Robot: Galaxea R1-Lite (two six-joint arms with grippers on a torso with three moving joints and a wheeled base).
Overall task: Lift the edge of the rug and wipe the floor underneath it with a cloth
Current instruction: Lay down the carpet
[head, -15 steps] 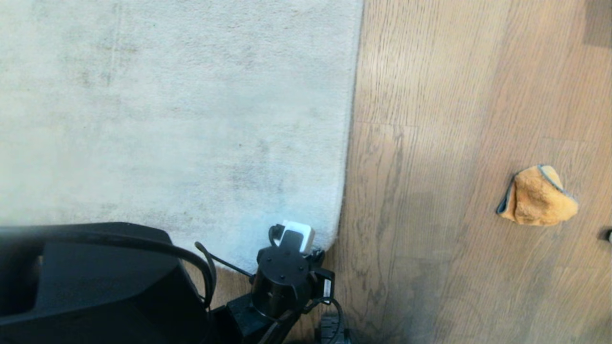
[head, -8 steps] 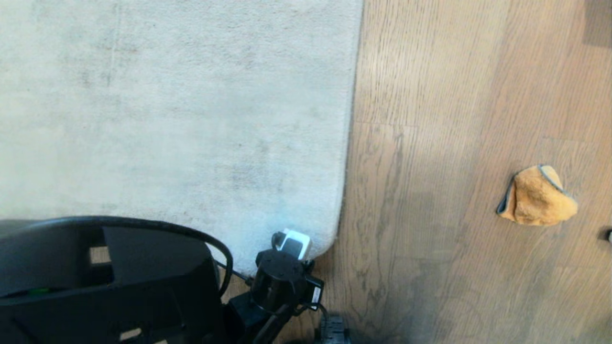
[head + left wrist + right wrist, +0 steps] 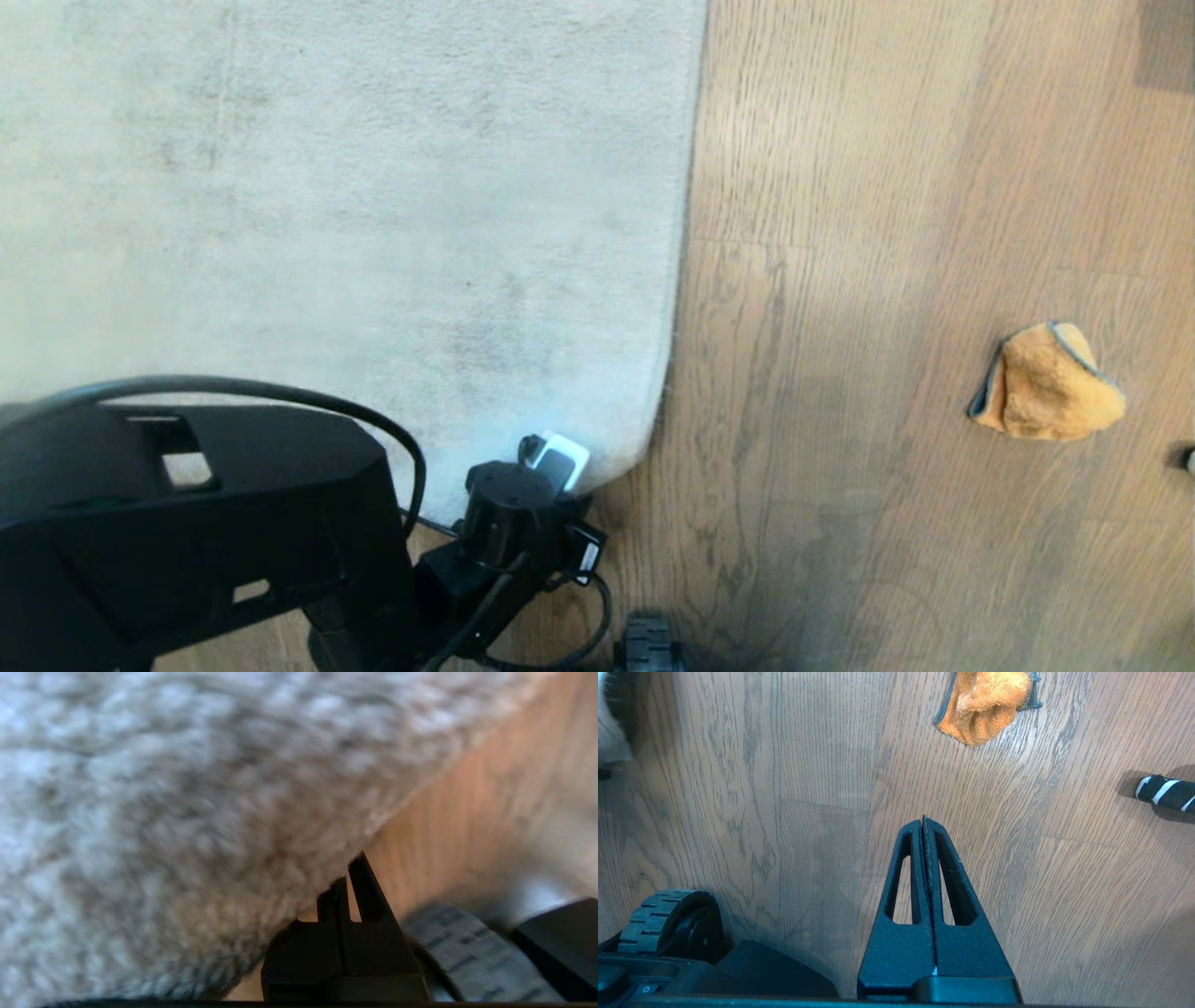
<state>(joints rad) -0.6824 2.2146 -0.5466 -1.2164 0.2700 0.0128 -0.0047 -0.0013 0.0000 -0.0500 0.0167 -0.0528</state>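
Rug edge corner sits clamped in the clenched left pincer; right pincer clenched, empty.

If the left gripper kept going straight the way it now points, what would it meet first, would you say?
Most likely the rug edge: the left gripper is shut, its tips right at the rounded corner's rim above the floor. Whether they already touch is unclear.

Sunlit wood-grain plank floor

A black rod with white stripes lies on wood planks.
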